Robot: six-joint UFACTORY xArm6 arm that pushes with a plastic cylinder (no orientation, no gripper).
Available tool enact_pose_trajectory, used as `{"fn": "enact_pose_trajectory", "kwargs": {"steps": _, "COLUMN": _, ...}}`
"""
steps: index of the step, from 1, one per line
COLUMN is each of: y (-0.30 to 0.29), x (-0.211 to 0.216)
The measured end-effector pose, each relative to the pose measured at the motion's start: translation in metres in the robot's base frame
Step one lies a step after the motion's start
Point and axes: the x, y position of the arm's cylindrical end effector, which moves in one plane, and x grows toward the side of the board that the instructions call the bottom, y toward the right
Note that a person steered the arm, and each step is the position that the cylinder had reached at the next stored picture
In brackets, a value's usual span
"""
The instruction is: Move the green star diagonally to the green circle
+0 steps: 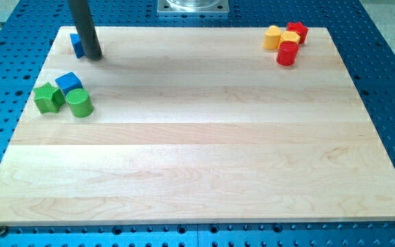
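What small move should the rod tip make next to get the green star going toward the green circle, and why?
Probably bring my tip down the view to the left of the green star. My tip sits at the view's top left beside a blue block, apart from the star. The green circle already lies just right of the star, with a blue cube above them.
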Motion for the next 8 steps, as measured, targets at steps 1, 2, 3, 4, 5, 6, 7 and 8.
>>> {"fn": "enact_pose_trajectory", "kwargs": {"steps": 1, "y": 0.043, "x": 0.011}}
{"fn": "enact_pose_trajectory", "kwargs": {"steps": 2, "y": 0.142, "x": -0.027}}
{"fn": "enact_pose_trajectory", "kwargs": {"steps": 3, "y": 0.230, "x": -0.069}}
{"fn": "enact_pose_trajectory", "kwargs": {"steps": 4, "y": 0.309, "x": -0.089}}
{"fn": "enact_pose_trajectory", "kwargs": {"steps": 5, "y": 0.238, "x": -0.032}}
{"fn": "enact_pose_trajectory", "kwargs": {"steps": 6, "y": 0.179, "x": 0.109}}
{"fn": "enact_pose_trajectory", "kwargs": {"steps": 7, "y": 0.038, "x": 0.209}}
{"fn": "enact_pose_trajectory", "kwargs": {"steps": 8, "y": -0.099, "x": 0.215}}
